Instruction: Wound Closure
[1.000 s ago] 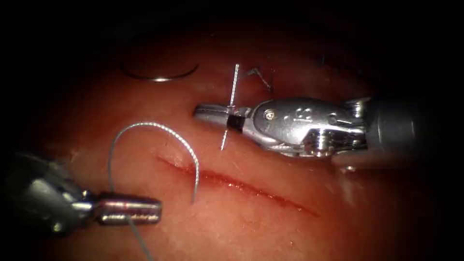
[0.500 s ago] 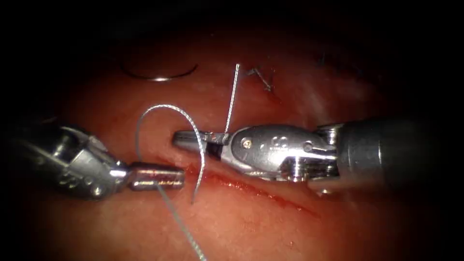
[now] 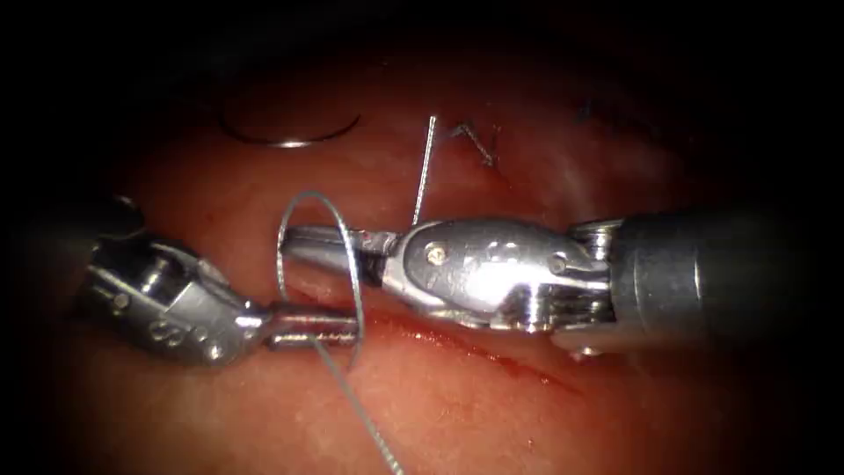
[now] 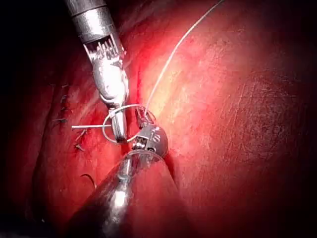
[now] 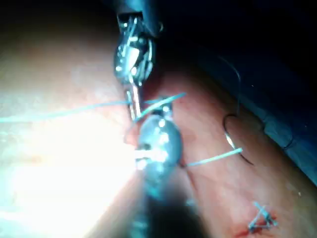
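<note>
Right gripper (image 3: 303, 242) comes in from the right, lying just above the cut (image 3: 475, 347), jaws together and empty. A short stiff tail of the thread sticks up from near the jaw base toward the top of the endoscope view. The thread makes a loop around the right gripper's closed jaws, arcing over them and dropping down past the cut's left end.

Left gripper (image 3: 330, 327) comes in from the left, jaws together, clamped on the thread right at the left end of the cut. From there the long strand runs down and out toward the bottom edge.

Needle (image 3: 290, 136) lies loose on the tissue (image 3: 457, 413), well above the cut and off to the left. Neither tool holds it, and it is not in the tissue.

Cut ends of thread (image 3: 475, 145) from an earlier stitch sit on the tissue above the right gripper. Red fluid (image 3: 413, 332) lines the cut, which is still open along its length.

In the left wrist view the loop of thread (image 4: 119, 111) wraps the right gripper (image 4: 118, 130) just beside the left gripper (image 4: 142, 115). The right wrist view shows the needle (image 5: 233, 134) lying apart from both tools.
</note>
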`<state>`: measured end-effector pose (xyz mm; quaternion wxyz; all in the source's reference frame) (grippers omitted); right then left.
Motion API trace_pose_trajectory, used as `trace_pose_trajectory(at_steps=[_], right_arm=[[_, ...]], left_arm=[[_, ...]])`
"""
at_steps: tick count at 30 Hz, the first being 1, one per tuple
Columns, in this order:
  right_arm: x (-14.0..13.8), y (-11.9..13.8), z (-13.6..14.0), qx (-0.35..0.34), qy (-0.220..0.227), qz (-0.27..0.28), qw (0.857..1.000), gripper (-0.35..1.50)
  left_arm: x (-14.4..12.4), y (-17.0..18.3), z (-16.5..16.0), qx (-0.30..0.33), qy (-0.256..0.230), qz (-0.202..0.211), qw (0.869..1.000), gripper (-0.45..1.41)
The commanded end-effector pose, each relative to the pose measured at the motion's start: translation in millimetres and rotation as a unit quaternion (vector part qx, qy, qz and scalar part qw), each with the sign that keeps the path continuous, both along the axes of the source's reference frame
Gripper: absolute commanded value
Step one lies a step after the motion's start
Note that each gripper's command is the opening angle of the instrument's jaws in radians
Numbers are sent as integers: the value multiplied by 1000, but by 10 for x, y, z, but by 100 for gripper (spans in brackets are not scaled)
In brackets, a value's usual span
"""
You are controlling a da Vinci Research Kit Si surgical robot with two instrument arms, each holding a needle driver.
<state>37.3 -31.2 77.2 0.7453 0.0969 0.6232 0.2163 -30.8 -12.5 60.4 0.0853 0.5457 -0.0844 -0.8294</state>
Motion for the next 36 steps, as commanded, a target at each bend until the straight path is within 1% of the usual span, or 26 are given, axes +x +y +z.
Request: trace_pose_trajectory(at_steps=[1,4,6,8,11,13,15,17,20,24,28,32,36], right_arm=[[12,0,7,-2,0,0,1000,27],[13,1,11,-3,-1,1,1000,27],[12,1,11,-3,-1,0,1000,26],[13,1,11,-3,0,0,1000,19],[15,2,11,-3,0,0,1000,19],[15,1,11,-3,0,0,1000,26],[15,2,12,-3,0,1,1000,54],[15,3,13,-3,-1,1,1000,59],[14,4,16,-4,0,0,1000,59],[14,4,22,-6,-1,0,1000,59],[15,-2,27,-9,-3,0,1000,57],[16,-9,30,-12,-4,-2,1000,57],[18,-20,35,-16,-8,-10,1000,57]], left_arm=[[-7,-1,6,-1,-4,3,1000,-45],[-12,-3,3,-1,-11,11,1000,-45],[-12,-2,3,-1,-13,13,1000,-45],[-12,-1,4,1,-16,15,1000,-45],[-12,-2,4,1,-18,16,1000,-45],[-12,-2,4,4,-18,17,1000,-45],[-8,-3,1,4,-21,19,1000,-45],[-6,-5,-1,4,-20,19,1000,-45],[-6,-10,-8,5,-21,20,1000,-45],[-9,-19,-24,8,-22,22,999,-45],[-13,-24,-48,16,-26,22,999,-45],[-15,-19,-70,15,-30,24,999,-45],[-12,-10,-84,13,-30,25,999,-45]])
